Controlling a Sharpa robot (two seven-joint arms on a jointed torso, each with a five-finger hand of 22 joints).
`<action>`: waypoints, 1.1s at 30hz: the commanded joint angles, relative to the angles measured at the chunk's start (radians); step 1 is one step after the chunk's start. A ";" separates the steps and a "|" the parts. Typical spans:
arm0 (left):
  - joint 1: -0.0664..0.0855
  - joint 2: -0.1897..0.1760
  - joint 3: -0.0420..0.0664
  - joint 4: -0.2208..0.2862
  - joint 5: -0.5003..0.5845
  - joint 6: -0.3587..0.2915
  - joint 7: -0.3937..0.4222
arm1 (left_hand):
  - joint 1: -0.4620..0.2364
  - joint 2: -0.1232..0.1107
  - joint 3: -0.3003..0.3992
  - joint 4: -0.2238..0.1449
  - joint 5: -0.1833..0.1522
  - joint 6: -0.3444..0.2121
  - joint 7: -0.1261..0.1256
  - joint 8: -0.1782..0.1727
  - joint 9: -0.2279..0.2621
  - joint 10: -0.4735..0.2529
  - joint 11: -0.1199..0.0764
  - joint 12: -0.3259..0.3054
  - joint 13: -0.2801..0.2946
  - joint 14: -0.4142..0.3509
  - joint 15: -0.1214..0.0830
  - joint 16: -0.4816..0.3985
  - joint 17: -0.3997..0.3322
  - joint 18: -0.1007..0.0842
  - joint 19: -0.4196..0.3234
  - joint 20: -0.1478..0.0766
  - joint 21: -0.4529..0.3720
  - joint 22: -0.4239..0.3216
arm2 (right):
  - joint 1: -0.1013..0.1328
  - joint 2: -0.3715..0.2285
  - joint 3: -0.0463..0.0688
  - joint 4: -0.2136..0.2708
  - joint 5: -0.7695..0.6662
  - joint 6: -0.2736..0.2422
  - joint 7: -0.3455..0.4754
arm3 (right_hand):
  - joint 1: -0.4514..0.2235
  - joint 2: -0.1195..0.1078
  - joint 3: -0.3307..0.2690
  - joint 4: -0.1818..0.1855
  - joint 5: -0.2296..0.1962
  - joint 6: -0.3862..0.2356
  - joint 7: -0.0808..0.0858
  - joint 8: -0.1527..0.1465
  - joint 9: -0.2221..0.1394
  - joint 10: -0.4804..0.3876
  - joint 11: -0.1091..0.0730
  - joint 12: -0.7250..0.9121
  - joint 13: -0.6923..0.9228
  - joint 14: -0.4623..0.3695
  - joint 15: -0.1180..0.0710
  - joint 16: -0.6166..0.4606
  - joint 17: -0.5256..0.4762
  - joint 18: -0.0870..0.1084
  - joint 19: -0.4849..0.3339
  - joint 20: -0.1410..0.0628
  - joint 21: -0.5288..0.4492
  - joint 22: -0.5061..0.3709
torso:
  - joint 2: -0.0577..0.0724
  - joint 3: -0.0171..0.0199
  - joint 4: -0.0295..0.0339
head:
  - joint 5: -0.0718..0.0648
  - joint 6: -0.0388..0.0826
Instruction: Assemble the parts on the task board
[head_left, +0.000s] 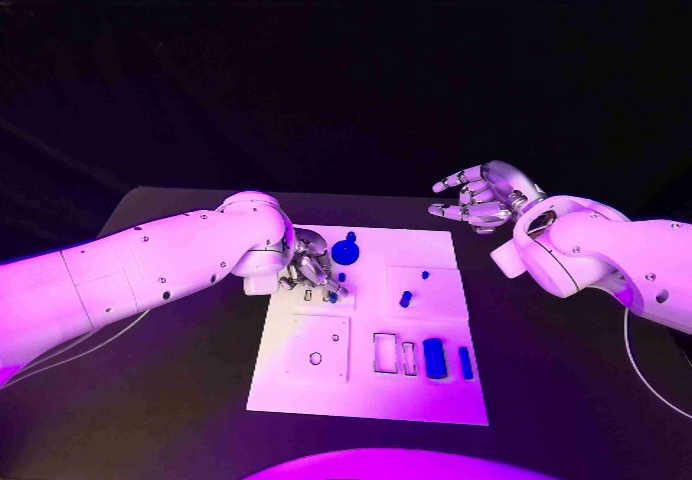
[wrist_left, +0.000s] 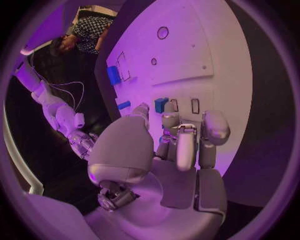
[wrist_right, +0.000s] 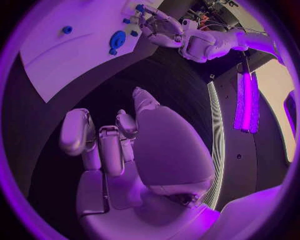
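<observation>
Over the white board (head_left: 433, 400), the left hand (head_left: 307, 268) holds nothing, while the right hand (head_left: 480, 197) hovers empty, fingers spread.

A flat black tabletop (head_left: 173, 400) carries a flat white rectangular task board (head_left: 368, 395), which lies directly on it in the middle, its long sides running from the near edge toward the far edge, with bare black surface on either side.
</observation>
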 joint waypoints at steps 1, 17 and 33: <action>0.001 0.004 0.000 -0.001 0.009 0.038 -0.004 | 0.009 0.004 0.005 -0.003 0.003 -0.003 0.000 -0.004 0.002 -0.009 0.000 0.002 0.002 0.065 0.001 0.006 0.154 -0.011 0.005 0.002 0.007 0.003 | 0.000 0.000 0.000 0.002 -0.013 0.016 -0.001 | -0.002 -0.007 0.004 0.001 0.004 -0.008 0.000 0.001 -0.002 -0.007 0.001 -0.004 -0.001 0.043 0.000 -0.004 0.033 0.010 -0.008 0.002 -0.003 -0.001 | 0.000 -0.0002 0.0003 | -0.001 -0.004; 0.001 0.010 -0.004 -0.010 0.006 0.039 -0.007 | 0.050 0.027 0.029 -0.004 0.007 0.000 -0.002 -0.009 0.008 -0.018 -0.001 0.000 -0.003 0.065 0.000 0.007 0.157 -0.011 0.000 0.003 0.013 0.007 | 0.000 0.001 0.000 0.005 -0.050 0.019 -0.008 | -0.003 -0.006 0.009 0.001 0.004 -0.002 -0.002 0.005 -0.001 -0.005 0.000 -0.005 -0.005 0.043 -0.002 -0.006 0.030 0.010 -0.008 0.001 -0.005 -0.002 | 0.000 -0.0002 0.0007 | -0.005 -0.010; 0.000 0.013 -0.007 -0.012 0.014 0.020 -0.001 | 0.130 0.051 0.111 -0.003 0.007 0.002 -0.010 -0.011 0.023 -0.019 -0.009 0.001 0.002 0.066 -0.007 0.008 0.159 -0.011 -0.004 -0.001 0.020 0.014 | 0.000 0.004 0.000 0.000 -0.051 0.023 -0.011 | -0.003 -0.006 0.012 0.000 0.004 0.001 -0.003 0.007 0.000 -0.003 -0.001 -0.005 -0.006 0.043 -0.003 -0.006 0.031 0.010 -0.007 0.000 -0.006 -0.002 | 0.000 -0.0004 0.0011 | -0.003 -0.016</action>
